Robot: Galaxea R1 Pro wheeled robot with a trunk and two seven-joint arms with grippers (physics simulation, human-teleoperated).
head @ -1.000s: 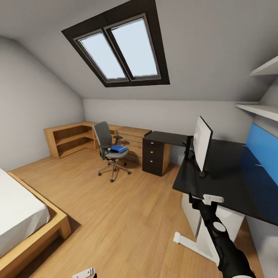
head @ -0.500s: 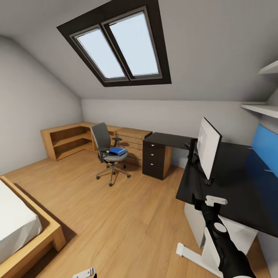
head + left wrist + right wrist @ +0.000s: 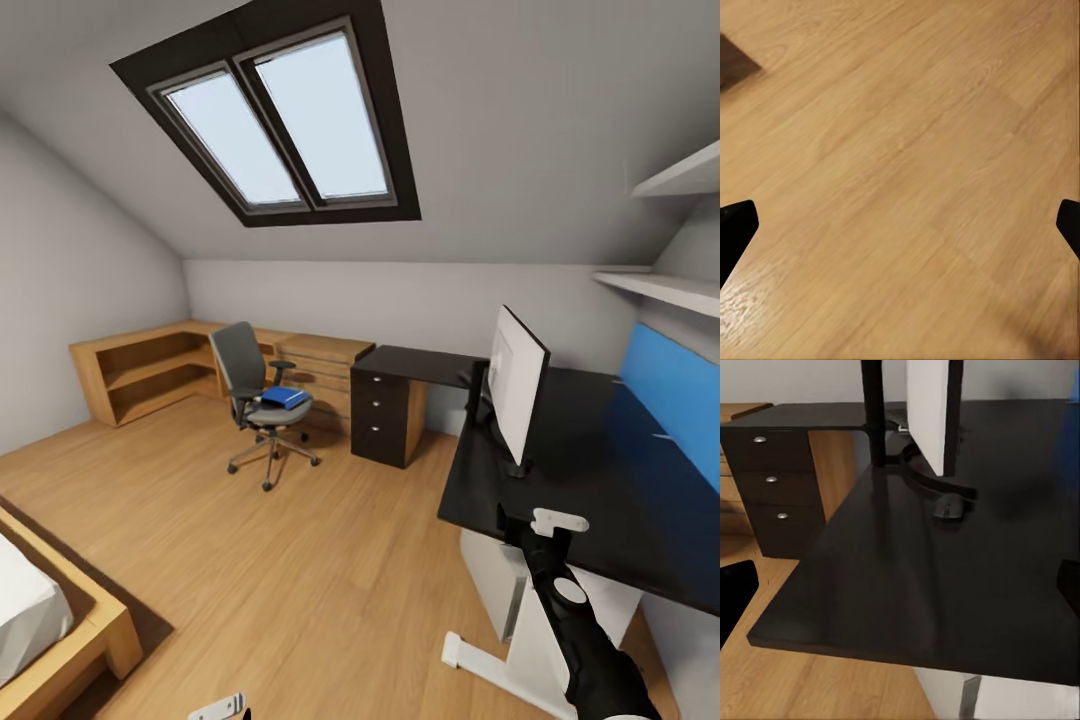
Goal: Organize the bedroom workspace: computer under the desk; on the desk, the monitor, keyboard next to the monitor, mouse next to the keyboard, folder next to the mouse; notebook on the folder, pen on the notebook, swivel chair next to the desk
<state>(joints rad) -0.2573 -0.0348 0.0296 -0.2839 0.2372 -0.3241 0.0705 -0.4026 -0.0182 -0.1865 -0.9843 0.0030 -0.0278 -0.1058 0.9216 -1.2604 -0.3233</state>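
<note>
Bright skylight (image 3: 275, 120) daylight; wide-angle edges bend.

On the long L-shaped glossy black desk (image 3: 590, 470) at right stands the wide flat black-fronted monitor (image 3: 518, 385); leftward, the grey swivel chair (image 3: 252, 385) carries the flat bright blue folder (image 3: 284, 397).

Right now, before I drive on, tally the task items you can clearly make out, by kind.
Grey swivel chair with chrome base: 1
Flat bright blue folder, on the chair seat: 1
Wide flat monitor with white back: 1
Small black mouse, on the desk: 1
Glossy black desk: 1
Total: 5
</note>
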